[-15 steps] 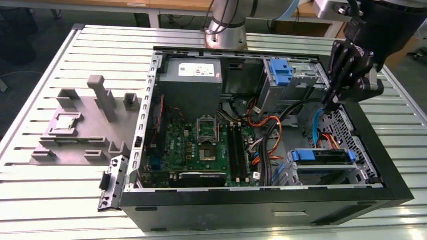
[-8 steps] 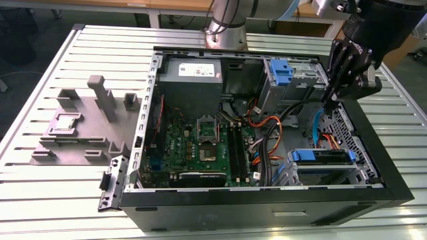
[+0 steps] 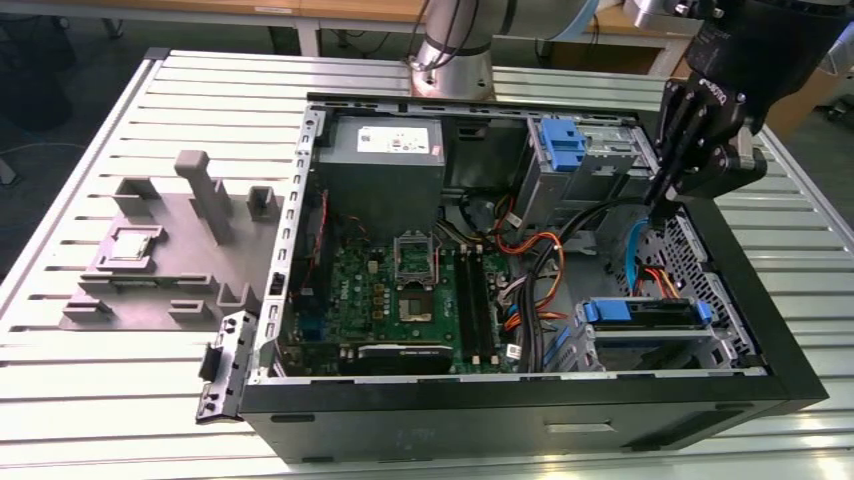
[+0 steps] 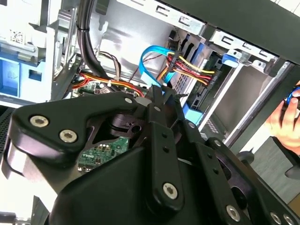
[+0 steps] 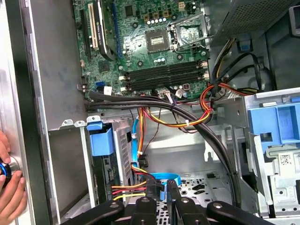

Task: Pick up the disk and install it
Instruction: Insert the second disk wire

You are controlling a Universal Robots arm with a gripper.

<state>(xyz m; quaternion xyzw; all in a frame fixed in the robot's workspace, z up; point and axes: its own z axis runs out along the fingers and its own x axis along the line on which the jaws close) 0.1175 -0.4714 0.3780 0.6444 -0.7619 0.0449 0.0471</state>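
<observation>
The disk [image 3: 642,312] sits edge-up in the drive cage at the case's near corner on the exterior view's right, its blue bracket showing on top. In the first wrist view the disk's blue bracket [image 5: 100,141] stands at the cage mouth, with red, yellow and blue cables running to it. In the second wrist view the disk [image 4: 205,91] is seen past the fingertips. My gripper [image 3: 657,207] hangs over the case's far right side, above the cables and apart from the disk. Its jaws are together on nothing in both wrist views [image 5: 160,188] [image 4: 162,95].
The open computer case [image 3: 747,300] lies on a slatted metal table [image 3: 160,370]. Inside are the motherboard [image 3: 400,290], a grey power-supply box [image 3: 383,150] and an upright blue latch [image 3: 565,145]. A grey fixture [image 3: 174,250] lies left of the case. A person's hand [image 5: 10,180] is beyond the case edge.
</observation>
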